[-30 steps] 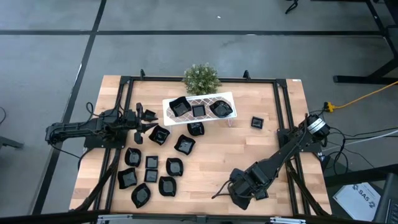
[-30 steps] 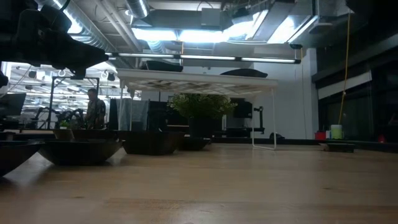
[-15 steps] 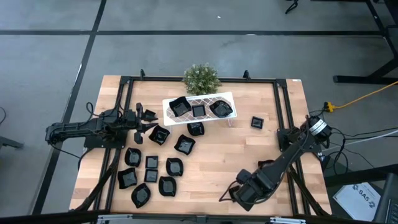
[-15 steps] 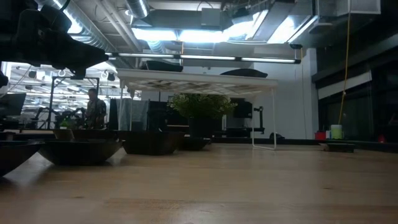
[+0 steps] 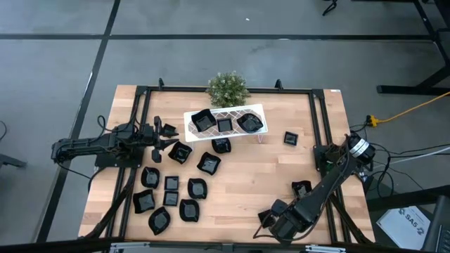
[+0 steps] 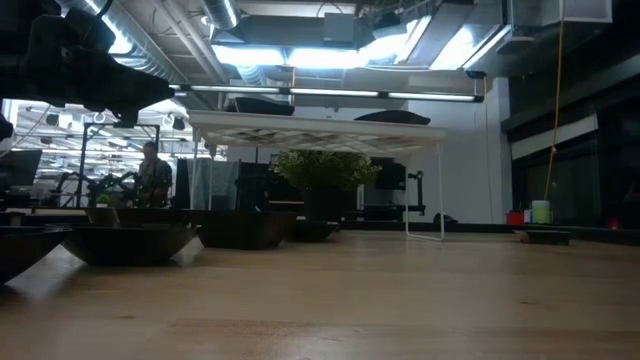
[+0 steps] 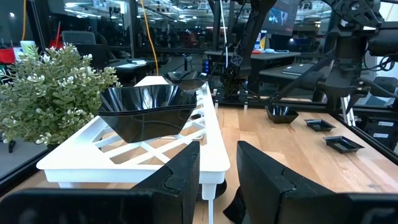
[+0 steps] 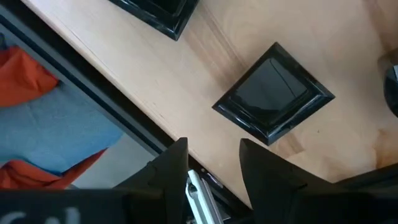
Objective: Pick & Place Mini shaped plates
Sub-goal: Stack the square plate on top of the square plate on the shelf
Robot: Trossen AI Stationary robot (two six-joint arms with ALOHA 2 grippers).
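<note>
Right wrist view: the right claw (image 8: 211, 165) hovers narrowly open and empty near the desk's front edge, a square plate (image 8: 273, 93) lying just ahead. The left claw (image 7: 217, 168), slightly open and empty, faces the rack (image 7: 205, 134).

The mini shaped plates (image 5: 171, 183) are glossy black, scattered over a pale, light-brown wood-grain table (image 5: 239, 179) edged by a black metal frame (image 5: 320, 144). Near the table's far edge stands a white rack (image 5: 223, 112) with an open lattice pattern, three more black dishes on it, and behind it a small plant (image 5: 227, 87) of muted green leaves flecked with pale tips. Both arms are dark, almost black, and a yellow cable (image 5: 408, 109) runs across the grey floor (image 5: 56, 70) past the table's right edge.
</note>
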